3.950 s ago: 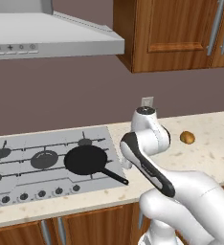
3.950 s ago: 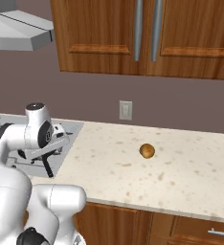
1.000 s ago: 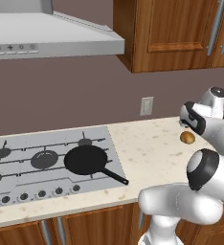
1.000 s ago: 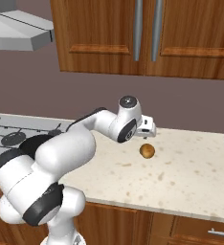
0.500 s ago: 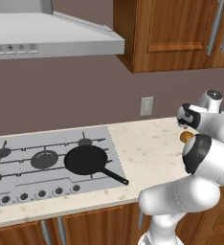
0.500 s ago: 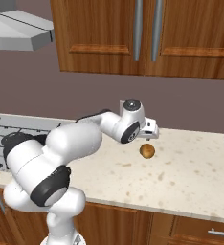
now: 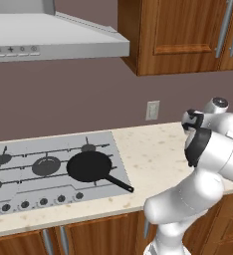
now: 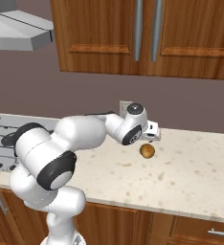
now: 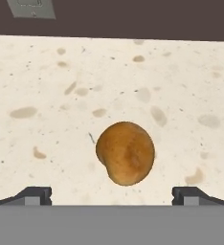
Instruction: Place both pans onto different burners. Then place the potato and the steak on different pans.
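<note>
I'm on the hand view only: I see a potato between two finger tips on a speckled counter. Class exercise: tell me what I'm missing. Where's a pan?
Observer: One pan sits on a burner at the right end of the cooktop, handle toward the front right.
Operator: How is the gripper placed over the potato?
Observer: In the right base view the open gripper hangs just above the potato, not touching it.
Operator: Anything on the wall nearby?
Observer: A wall outlet sits behind the counter, between cooktop and potato.
</note>
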Robot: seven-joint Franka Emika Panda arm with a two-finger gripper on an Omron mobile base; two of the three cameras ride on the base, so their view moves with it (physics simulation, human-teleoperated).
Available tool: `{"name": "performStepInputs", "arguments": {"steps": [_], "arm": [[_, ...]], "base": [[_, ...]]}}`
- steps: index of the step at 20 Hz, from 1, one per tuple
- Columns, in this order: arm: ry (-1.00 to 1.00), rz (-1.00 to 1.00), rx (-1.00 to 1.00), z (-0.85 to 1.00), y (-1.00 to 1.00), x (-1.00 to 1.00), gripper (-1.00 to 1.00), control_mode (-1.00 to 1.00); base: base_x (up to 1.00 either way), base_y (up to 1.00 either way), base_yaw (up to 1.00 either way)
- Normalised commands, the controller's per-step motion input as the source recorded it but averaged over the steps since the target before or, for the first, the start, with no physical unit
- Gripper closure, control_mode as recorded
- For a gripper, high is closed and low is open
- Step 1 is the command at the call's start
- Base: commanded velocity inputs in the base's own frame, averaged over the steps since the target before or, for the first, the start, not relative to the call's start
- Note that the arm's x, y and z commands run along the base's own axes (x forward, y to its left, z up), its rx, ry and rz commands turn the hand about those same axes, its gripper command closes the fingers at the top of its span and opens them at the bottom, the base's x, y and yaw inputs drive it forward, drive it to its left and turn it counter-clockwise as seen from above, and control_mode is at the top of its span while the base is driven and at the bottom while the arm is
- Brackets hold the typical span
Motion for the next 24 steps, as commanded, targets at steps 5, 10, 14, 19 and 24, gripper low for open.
{"name": "performStepInputs", "arguments": {"steps": [5, 10, 14, 19, 24], "arm": [[0.00, 0.00, 0.00, -0.23, -0.08, 0.11, -1.00, -1.00], [0.00, 0.00, 0.00, -0.24, -0.06, 0.11, -1.00, -1.00], [0.00, 0.00, 0.00, -0.23, -0.07, 0.10, -1.00, -1.00], [0.00, 0.00, 0.00, -0.25, -0.09, 0.13, -1.00, -1.00], [0.00, 0.00, 0.00, -0.26, -0.06, 0.25, -1.00, -1.00]], "base": [[0.00, 0.00, 0.00], [0.00, 0.00, 0.00], [0.00, 0.00, 0.00], [0.00, 0.00, 0.00], [0.00, 0.00, 0.00]]}}
